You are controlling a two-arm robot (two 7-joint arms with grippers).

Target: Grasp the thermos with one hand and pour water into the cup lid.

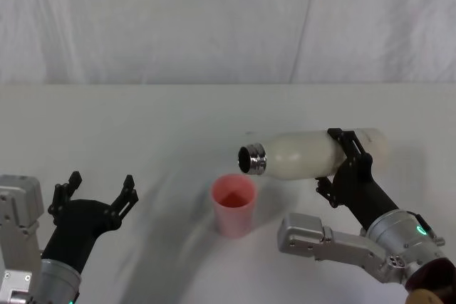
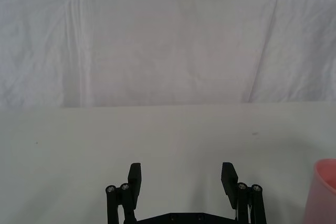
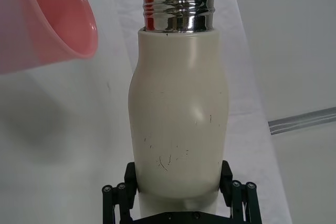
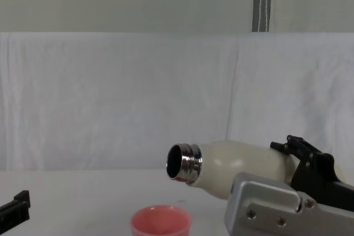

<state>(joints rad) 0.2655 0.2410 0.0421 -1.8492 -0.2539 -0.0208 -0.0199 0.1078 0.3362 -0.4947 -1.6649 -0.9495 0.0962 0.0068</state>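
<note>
Thermos [image 1: 313,153] clamped sideways in right end effector [image 1: 340,158], neck at nine o'clock just above cup lid [image 1: 234,204]; left end effector [image 1: 96,194] wide, idle.

The head camera looks forward and down from above onto the white table [image 1: 142,126], taking in both arms, the tipped thermos [image 1: 313,153] and the cup lid [image 1: 233,204], with a white curtain at the far side. The chest camera sits low, looking level across the table, and shares that thermos, cup lid and curtain. The left wrist camera looks out past its spread jaws toward the far curtain, while the right wrist camera sits very close behind the thermos, facing along it.
</note>
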